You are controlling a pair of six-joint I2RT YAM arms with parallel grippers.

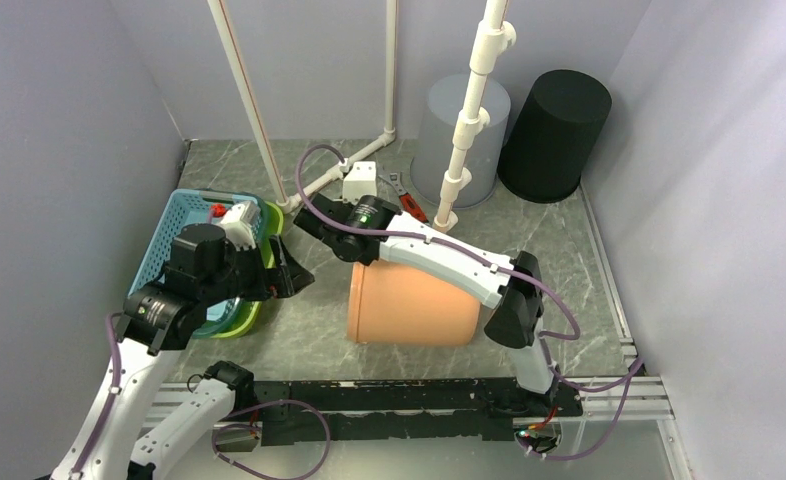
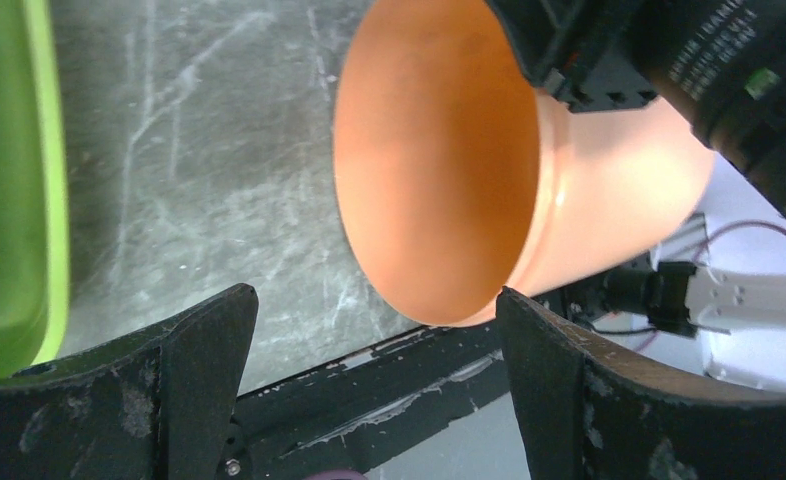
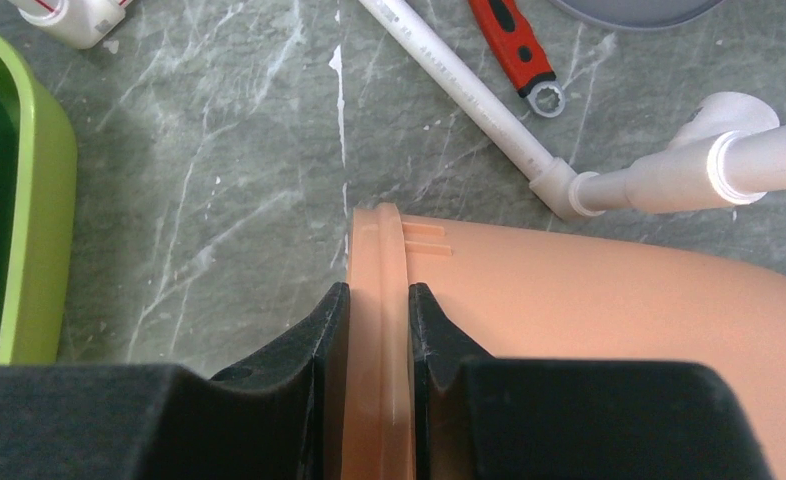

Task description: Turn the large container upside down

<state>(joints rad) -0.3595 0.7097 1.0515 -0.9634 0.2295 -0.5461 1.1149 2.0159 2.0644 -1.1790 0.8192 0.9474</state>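
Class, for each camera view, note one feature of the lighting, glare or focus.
Top external view: soft, even light, only a faint shadow under the orange container. Left wrist view: a small glare streak on the container's outer wall; the left gripper in the foreground is dark and slightly soft. Right wrist view: the rim is sharp, the right gripper near-black, little detail.

blue plastic mesh basket [image 1: 169, 235] placed left on grey marbled desk [image 1: 559, 250] | lime-green plastic tub [image 3: 44, 200] against it | red-handled spanner [image 3: 514, 45] laid beside white plastic pipework [image 3: 469, 100] | grey cylindrical bin [image 1: 439, 130], black cylindrical bin [image 1: 559, 130] stood rear right
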